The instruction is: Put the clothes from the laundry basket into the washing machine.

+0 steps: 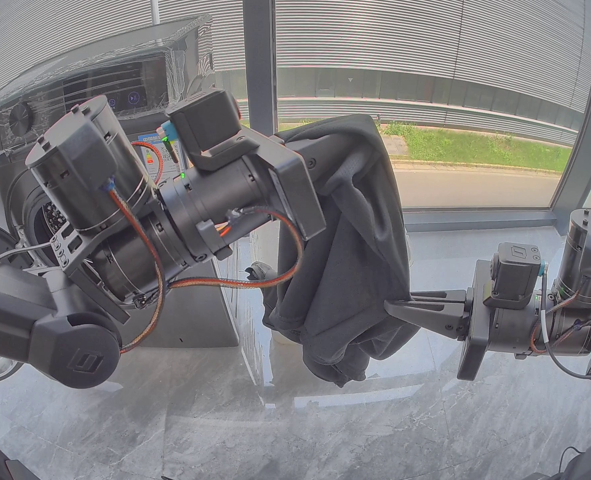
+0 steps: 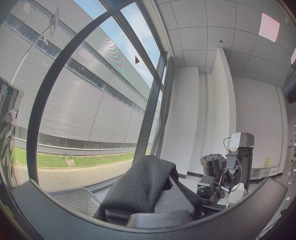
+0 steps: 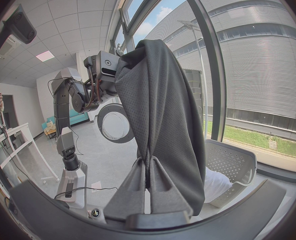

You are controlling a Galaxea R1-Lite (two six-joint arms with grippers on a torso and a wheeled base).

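Observation:
A dark grey garment (image 1: 349, 248) hangs in the air between my two grippers, in front of the window. My left gripper (image 1: 329, 148) holds its top, shut on the cloth, which drapes over the fingers (image 2: 174, 200). My right gripper (image 3: 148, 174) is shut on a fold low on the garment (image 3: 161, 110), coming in from the right (image 1: 394, 305). The washing machine (image 1: 122, 88) stands at the left behind my left arm, and its round door (image 3: 114, 124) is swung open. The grey laundry basket (image 3: 234, 160) sits on the floor by the window with a white cloth (image 3: 218, 184) inside.
A glossy grey tiled floor (image 1: 309, 421) lies below the garment. A window with a dark upright post (image 1: 259, 41) runs along the back. In the room behind stand a white table (image 3: 17, 140) and another robot base (image 3: 69, 170).

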